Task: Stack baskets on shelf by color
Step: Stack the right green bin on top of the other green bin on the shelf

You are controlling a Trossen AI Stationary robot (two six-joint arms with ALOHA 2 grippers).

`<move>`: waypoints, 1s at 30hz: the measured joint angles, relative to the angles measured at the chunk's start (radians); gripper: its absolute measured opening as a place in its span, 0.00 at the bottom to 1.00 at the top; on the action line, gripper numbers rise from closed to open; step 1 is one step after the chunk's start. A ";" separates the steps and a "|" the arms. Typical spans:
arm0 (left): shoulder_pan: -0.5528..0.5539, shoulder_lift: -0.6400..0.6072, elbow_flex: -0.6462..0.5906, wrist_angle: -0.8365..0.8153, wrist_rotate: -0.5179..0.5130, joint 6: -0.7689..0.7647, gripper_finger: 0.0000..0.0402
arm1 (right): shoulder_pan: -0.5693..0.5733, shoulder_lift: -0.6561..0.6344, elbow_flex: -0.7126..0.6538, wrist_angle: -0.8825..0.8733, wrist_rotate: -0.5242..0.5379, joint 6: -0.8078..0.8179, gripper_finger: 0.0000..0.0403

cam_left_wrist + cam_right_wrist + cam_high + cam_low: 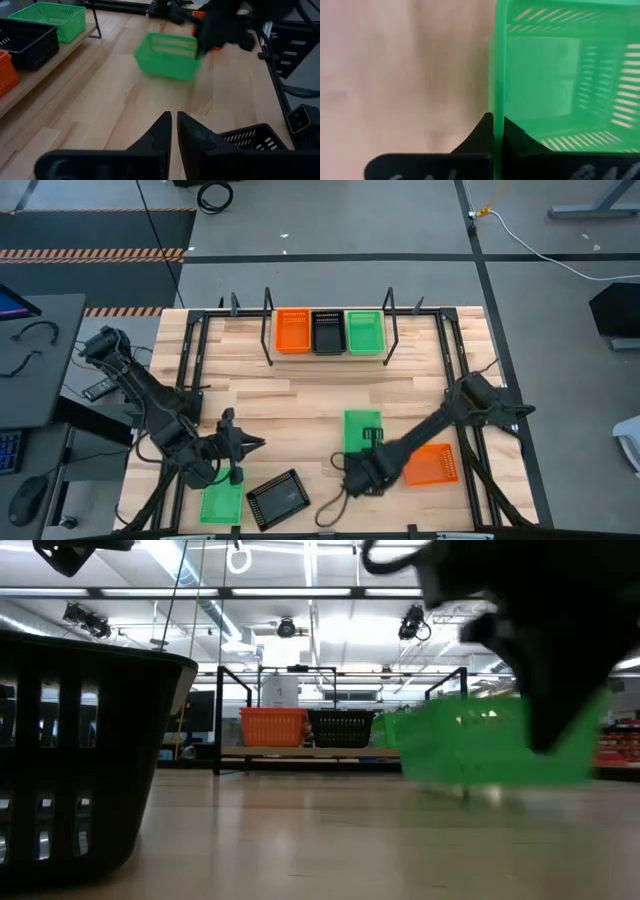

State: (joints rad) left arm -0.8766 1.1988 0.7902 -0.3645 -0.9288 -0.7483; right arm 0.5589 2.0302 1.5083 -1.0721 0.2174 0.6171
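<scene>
Shelf: I see a pale wooden board in a black wire frame (330,358) at 12 o'clock | Target: green perforated plastic basket (362,429) mid-table, toward 5 o'clock; looks light, stiff, thin-walled, best pinched on the rim | right gripper (493,122) clamped on its wall | left gripper (174,120) nearly closed, empty, at 7 o'clock.

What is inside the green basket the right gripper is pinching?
Nothing: the green basket shows a bare floor in the right wrist view. The right gripper is shut on its wall. Whatever is beneath it is covered.
</scene>
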 joint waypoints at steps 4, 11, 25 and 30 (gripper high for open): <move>-0.010 0.000 0.000 0.000 -0.015 0.001 0.09 | -0.051 -0.040 0.088 -0.132 0.069 -0.073 0.01; 0.003 0.000 0.000 -0.001 -0.021 0.023 0.07 | -0.196 -0.173 0.209 -0.340 0.235 -0.236 0.01; 0.011 0.000 0.000 -0.006 -0.021 0.103 0.08 | -0.633 -0.346 0.211 -0.278 0.076 -0.840 0.00; 0.042 -0.002 0.017 -0.015 -0.039 0.194 0.07 | -0.774 -0.337 0.210 -0.292 0.031 -0.925 0.00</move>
State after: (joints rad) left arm -0.8350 1.1965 0.8075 -0.3792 -0.9675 -0.5542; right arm -0.2152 1.6929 1.7186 -1.3636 0.2482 -0.3078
